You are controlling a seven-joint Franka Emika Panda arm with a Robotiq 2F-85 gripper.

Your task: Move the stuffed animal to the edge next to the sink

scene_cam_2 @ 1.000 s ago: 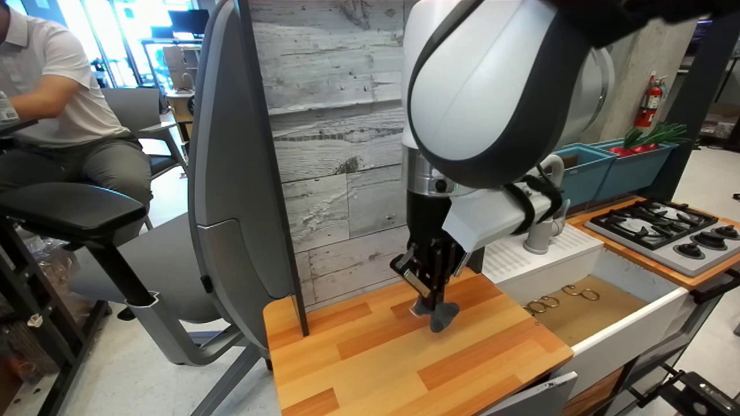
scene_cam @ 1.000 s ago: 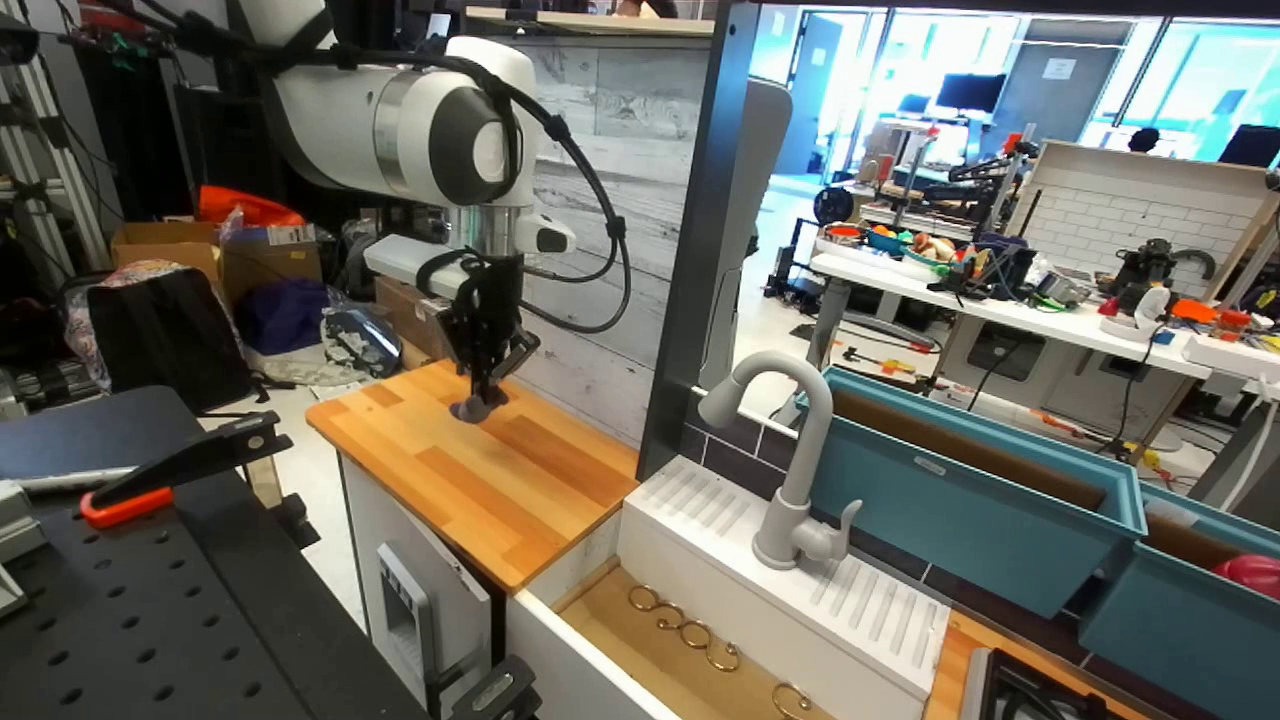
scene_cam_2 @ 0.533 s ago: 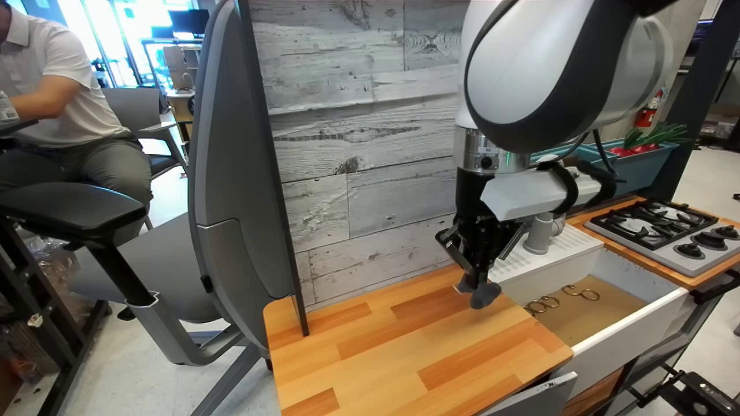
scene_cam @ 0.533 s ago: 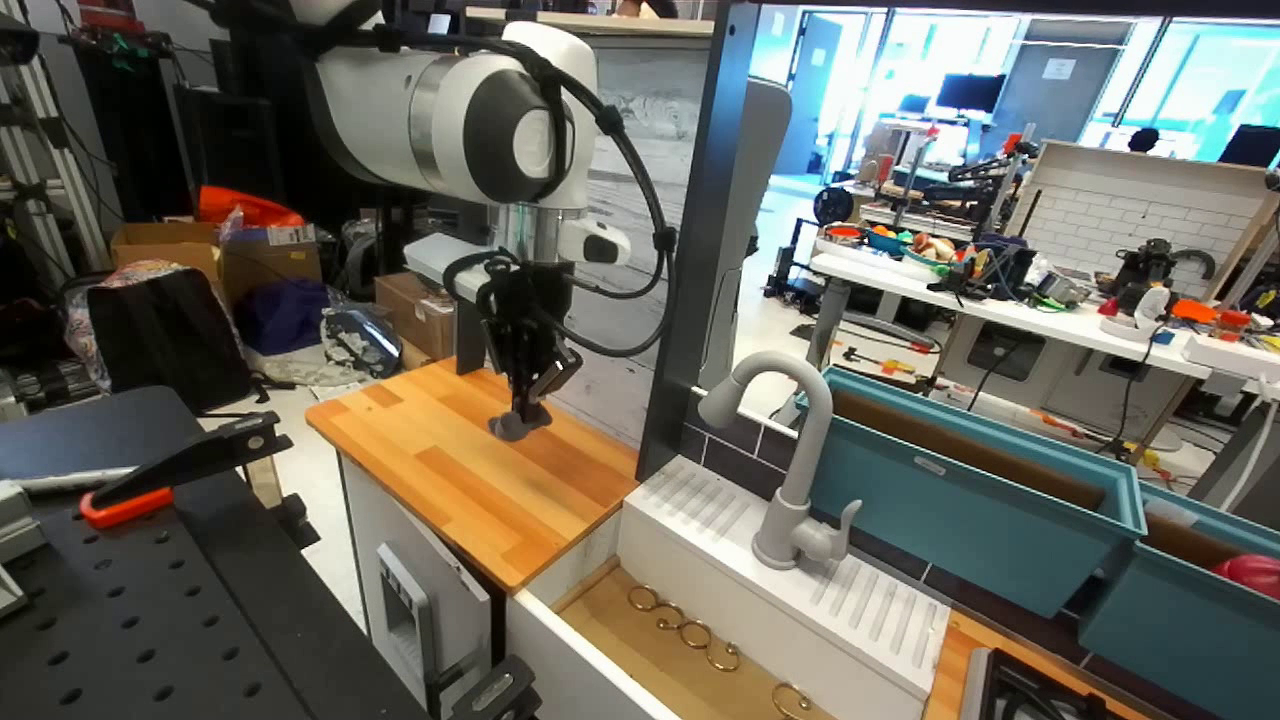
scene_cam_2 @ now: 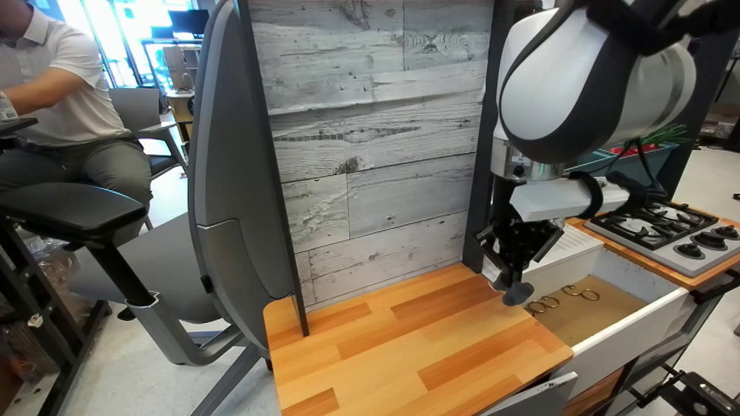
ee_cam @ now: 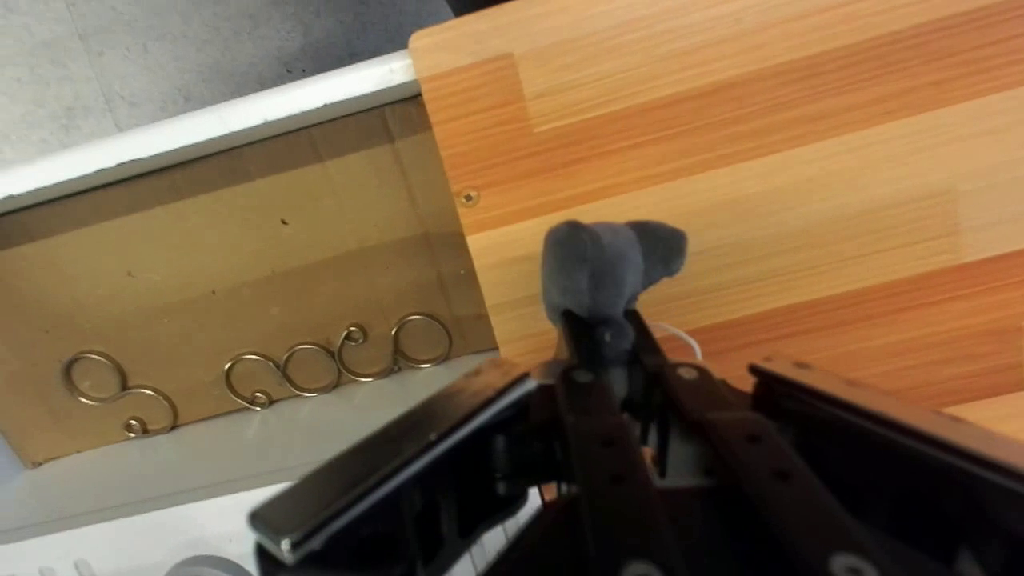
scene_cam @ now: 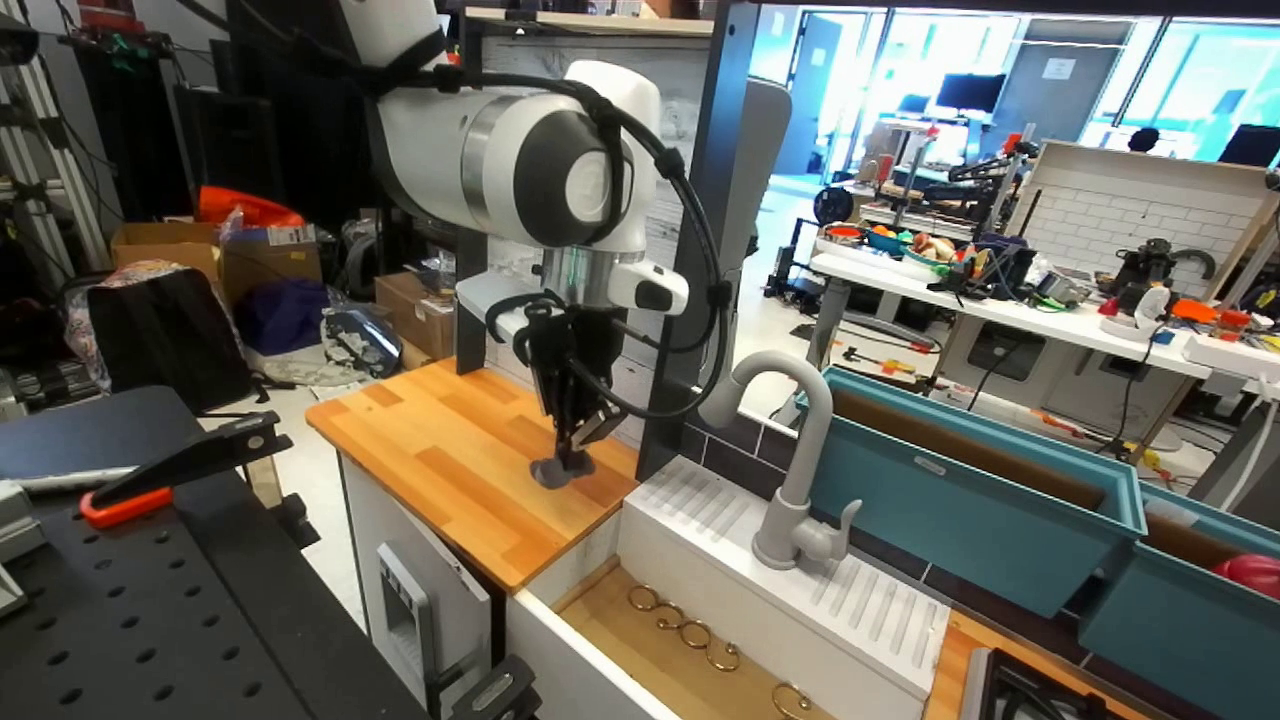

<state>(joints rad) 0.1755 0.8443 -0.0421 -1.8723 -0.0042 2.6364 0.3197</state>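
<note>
1. One black gripper (ee_cam: 602, 320), pointing down over the wooden worktop (scene_cam_2: 376, 346), is clamped on a tiny dark grey stuffed animal (ee_cam: 596, 264).
2. The stuffed animal is just inside the worktop's edge (scene_cam: 570, 545), beside the white sink (scene_cam: 720, 600); whether it touches the wood is hard to tell.
3. In an exterior view, a stovetop (scene_cam_2: 665, 240) with black grates stands past the sink.

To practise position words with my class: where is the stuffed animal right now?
In the wrist view, the stuffed animal is held in the tool over the wooden countertop, just right of the edge that borders the sink.
</note>
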